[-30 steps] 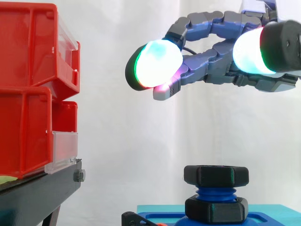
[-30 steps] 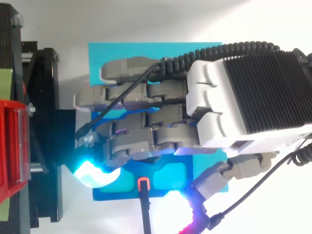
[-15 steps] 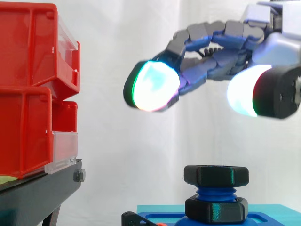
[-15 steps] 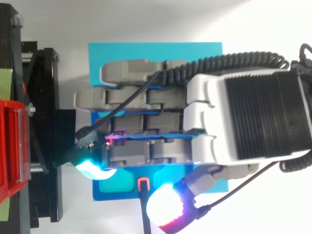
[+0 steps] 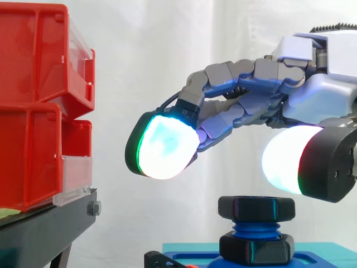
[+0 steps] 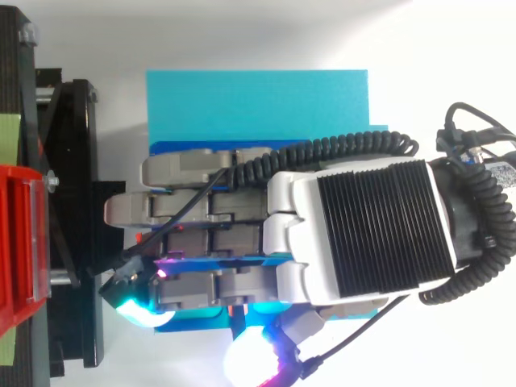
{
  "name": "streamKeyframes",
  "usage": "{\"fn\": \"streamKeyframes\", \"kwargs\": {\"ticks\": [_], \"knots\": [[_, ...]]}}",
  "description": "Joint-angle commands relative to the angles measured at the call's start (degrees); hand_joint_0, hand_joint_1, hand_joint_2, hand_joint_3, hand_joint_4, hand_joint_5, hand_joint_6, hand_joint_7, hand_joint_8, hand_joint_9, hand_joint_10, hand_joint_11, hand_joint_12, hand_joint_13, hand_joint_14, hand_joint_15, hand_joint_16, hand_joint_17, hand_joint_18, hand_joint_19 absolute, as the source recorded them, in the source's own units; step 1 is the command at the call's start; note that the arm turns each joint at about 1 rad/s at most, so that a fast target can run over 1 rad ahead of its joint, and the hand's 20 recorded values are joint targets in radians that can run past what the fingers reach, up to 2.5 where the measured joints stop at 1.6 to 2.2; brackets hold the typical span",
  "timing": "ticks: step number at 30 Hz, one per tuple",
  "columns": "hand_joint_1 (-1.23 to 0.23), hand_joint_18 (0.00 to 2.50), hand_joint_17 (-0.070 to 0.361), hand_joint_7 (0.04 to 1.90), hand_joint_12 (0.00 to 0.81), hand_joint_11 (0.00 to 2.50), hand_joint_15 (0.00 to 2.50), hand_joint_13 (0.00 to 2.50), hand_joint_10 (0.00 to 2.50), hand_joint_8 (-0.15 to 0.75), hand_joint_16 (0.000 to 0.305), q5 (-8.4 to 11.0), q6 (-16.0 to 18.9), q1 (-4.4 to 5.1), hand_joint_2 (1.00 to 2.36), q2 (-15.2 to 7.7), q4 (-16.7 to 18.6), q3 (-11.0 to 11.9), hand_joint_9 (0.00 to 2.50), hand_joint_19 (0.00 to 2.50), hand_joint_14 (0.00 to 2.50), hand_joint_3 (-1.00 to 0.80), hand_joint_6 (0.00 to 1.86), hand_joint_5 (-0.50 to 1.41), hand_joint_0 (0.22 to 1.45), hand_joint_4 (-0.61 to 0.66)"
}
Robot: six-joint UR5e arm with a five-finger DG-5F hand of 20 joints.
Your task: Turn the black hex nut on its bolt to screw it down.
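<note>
Hand [image 5: 312,100] is open and empty. Fingers reach out with a slight curl, thumb hangs under the palm, wide gap between them. Black hex nut [image 5: 256,207] sits directly below that gap with clear air above it, no contact. It rides at the top of the blue threaded bolt [image 5: 255,228], with bare thread under it down to a second black hex piece [image 5: 255,249] on the blue fixture [image 5: 318,251].

Bolt axis is vertical, so the turn axis points straight up at the underside of the hand. The offset is what matters. Thumb pad [image 5: 287,167] hovers just above the nut's wrist-side edge. The leading fingertip pad [image 5: 164,146] is well out past the nut's far side and a bit higher.

From above, the hand [image 6: 355,234] is palm down and covers the nut, over the cyan plate [image 6: 258,97].

My read: straight descent, then the fingers pull in toward the thumb to catch opposite flats.
</note>
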Motion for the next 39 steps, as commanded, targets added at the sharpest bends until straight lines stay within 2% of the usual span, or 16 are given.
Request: {"fn": "streamKeyframes", "kwargs": {"ticks": [1,6,10,11,15,23,28,34,39], "knots": [[-0.52,0.00,0.037,0.94,0.173,0.14,0.00,0.26,0.00,0.196,0.016,-0.38,0.06,0.15,1.00,-0.02,-0.09,0.02,0.53,0.23,0.00,-0.50,0.50,-0.13,0.43,0.15],[-0.52,0.00,0.036,0.95,0.172,0.14,0.00,0.26,0.00,0.198,0.016,-1.52,-0.29,0.06,1.00,-0.55,0.35,0.02,0.53,0.23,0.00,-0.50,0.50,-0.13,0.43,0.15],[-0.51,0.00,0.036,0.97,0.172,0.14,0.00,0.26,0.00,0.197,0.016,-2.23,-0.11,-0.03,1.00,-2.31,0.53,1.34,0.53,0.23,0.00,-0.50,0.50,-0.13,0.43,0.15],[-0.51,0.00,0.036,0.98,0.172,0.14,0.00,0.26,0.00,0.199,0.016,-2.58,-0.11,-0.12,1.00,-2.40,0.00,2.40,0.53,0.24,0.00,-0.50,0.50,-0.12,0.43,0.15],[-0.48,0.00,0.036,1.07,0.172,0.15,0.00,0.26,0.00,0.200,0.016,-3.28,-0.20,-0.29,1.00,-2.31,-1.67,3.19,0.53,0.25,0.00,-0.50,0.50,-0.12,0.43,0.15],[-0.48,0.00,0.035,1.18,0.170,0.16,0.00,0.26,0.01,0.202,0.016,-4.07,-0.20,-0.56,1.00,-2.31,-2.38,3.27,0.52,0.25,0.00,-0.50,0.50,-0.13,0.43,0.12],[-0.48,0.00,0.035,1.19,0.168,0.17,0.00,0.26,0.01,0.204,0.015,-4.78,-0.46,-0.73,1.00,-2.31,-2.90,3.19,0.52,0.25,0.00,-0.50,0.50,-0.13,0.43,0.13],[-0.49,0.00,0.033,1.21,0.165,0.16,0.00,0.25,0.01,0.205,0.015,-6.71,-1.52,-1.26,1.00,-2.40,-2.99,3.27,0.52,0.24,0.00,-0.50,0.50,-0.12,0.43,0.13],[-0.49,0.00,0.033,1.22,0.164,0.18,0.01,0.26,0.01,0.202,0.015,-7.06,-1.52,-1.43,1.00,-2.40,-3.61,3.19,0.52,0.25,0.00,-0.50,0.50,-0.12,0.43,0.13]]}}
